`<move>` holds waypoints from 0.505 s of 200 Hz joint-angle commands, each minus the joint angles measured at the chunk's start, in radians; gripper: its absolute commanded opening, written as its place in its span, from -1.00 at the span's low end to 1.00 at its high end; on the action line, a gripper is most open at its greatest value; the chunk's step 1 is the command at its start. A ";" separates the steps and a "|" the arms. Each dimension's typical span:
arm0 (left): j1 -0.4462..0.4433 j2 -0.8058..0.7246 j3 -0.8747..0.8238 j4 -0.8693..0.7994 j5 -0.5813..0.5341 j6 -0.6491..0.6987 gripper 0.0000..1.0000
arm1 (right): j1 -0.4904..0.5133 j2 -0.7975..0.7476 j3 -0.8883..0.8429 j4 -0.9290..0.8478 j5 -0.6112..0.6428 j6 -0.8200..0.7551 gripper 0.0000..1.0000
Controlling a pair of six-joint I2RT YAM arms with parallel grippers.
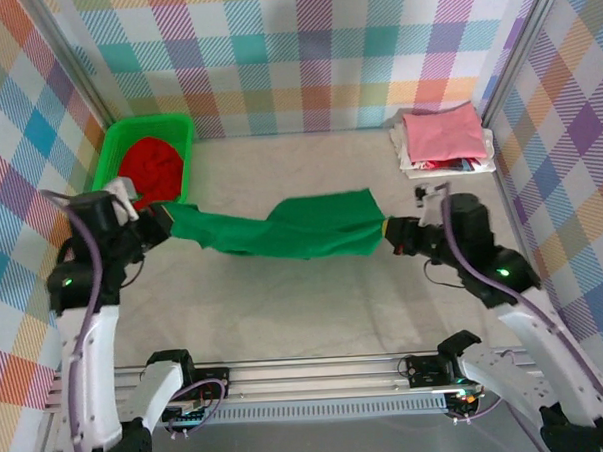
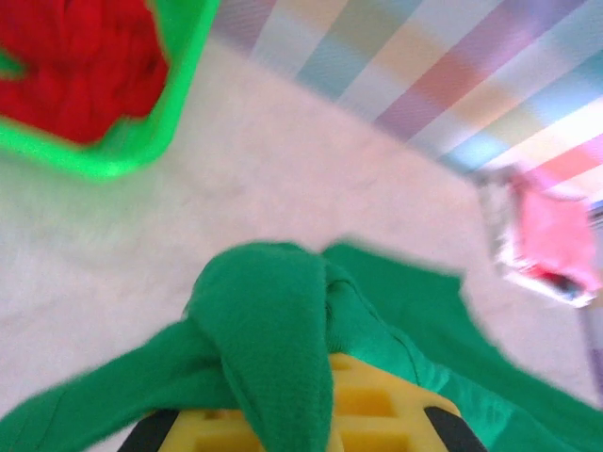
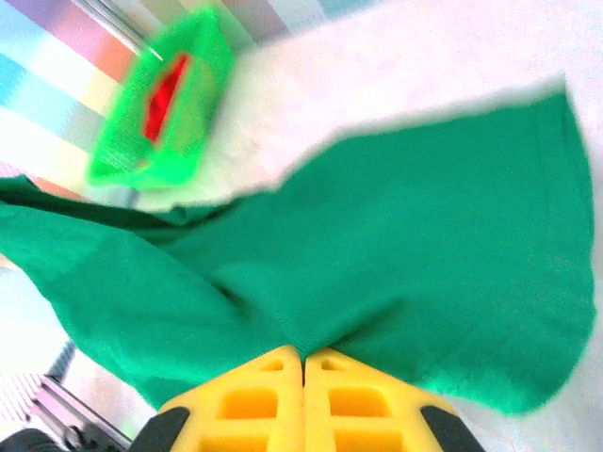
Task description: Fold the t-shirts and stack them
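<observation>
**Ana:** Where is the dark green t-shirt (image 1: 292, 226)?

**Ben:** It is stretched across the middle of the counter (image 1: 285, 307), running from nine o'clock to three o'clock. Both ends are lifted and it sags between them. I cannot tell whether the middle touches the counter.

**Ana:** What is the left hand (image 1: 167, 220) doing?

**Ben:** It sits at the nine o'clock end, clenched on a bunched corner of that shirt. In its wrist view the cloth folds right over the yellow fingers (image 2: 377, 414).

**Ana:** And the right hand (image 1: 386, 228)?

**Ben:** It is at the three o'clock end. Its fingers are pressed together tip to tip, pinching the shirt's edge, and the cloth fans out from them.

**Ana:** Where are the other shirts?

**Ben:** A red t-shirt (image 1: 151, 164) lies crumpled in the bright green basket (image 1: 147, 121) at ten o'clock, near the back wall. At two o'clock a pink t-shirt (image 1: 443, 135) lies folded on top of a small stack, with white and multicoloured cloth showing at its edges.
</observation>
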 commanded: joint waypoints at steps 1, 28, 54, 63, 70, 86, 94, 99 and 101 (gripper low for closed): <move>0.007 -0.028 0.239 -0.108 0.055 0.010 -1.00 | 0.006 -0.044 0.151 -0.155 0.039 -0.075 -1.00; 0.008 0.050 0.427 -0.075 0.032 -0.031 -1.00 | 0.006 0.001 0.314 -0.147 0.154 -0.120 -1.00; 0.008 0.226 0.523 -0.023 0.014 -0.045 -1.00 | -0.001 0.164 0.451 -0.108 0.277 -0.192 -1.00; 0.007 0.297 0.530 0.019 0.024 -0.045 -1.00 | -0.026 0.231 0.471 -0.067 0.267 -0.202 -1.00; 0.008 0.350 0.529 0.057 0.029 -0.041 -1.00 | -0.059 0.294 0.489 -0.041 0.235 -0.200 -1.00; 0.008 0.477 0.521 0.132 0.011 -0.040 -1.00 | -0.146 0.457 0.539 0.016 0.141 -0.178 -1.00; 0.007 0.541 0.509 0.174 0.013 -0.035 -1.00 | -0.168 0.540 0.550 0.062 0.130 -0.175 -1.00; 0.007 0.584 0.500 0.203 0.024 -0.028 -1.00 | -0.183 0.595 0.553 0.092 0.121 -0.173 -1.00; 0.006 0.602 0.499 0.211 0.028 -0.026 -1.00 | -0.190 0.617 0.555 0.105 0.116 -0.173 -1.00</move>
